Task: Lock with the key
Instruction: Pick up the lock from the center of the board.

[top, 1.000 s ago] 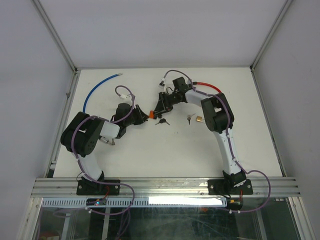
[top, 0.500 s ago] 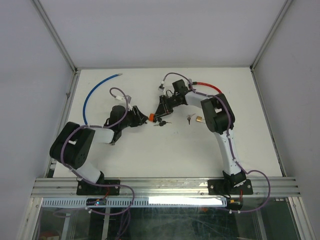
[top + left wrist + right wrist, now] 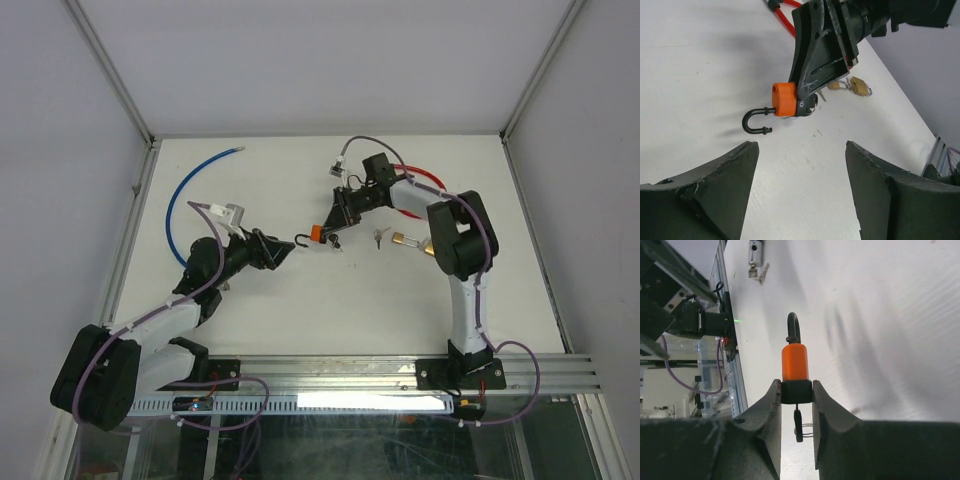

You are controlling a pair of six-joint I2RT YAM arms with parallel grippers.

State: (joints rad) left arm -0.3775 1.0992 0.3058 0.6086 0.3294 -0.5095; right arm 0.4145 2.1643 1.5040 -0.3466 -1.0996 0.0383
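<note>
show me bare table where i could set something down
Free: the near strip of white table between the arm bases, and the rear left inside the blue cable. Crowded: centre, around the held orange padlock, small keys and brass padlock.

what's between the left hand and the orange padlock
Only bare white table: in the left wrist view the open left hand faces the orange padlock and its black shackle, with nothing in the gap.
</note>
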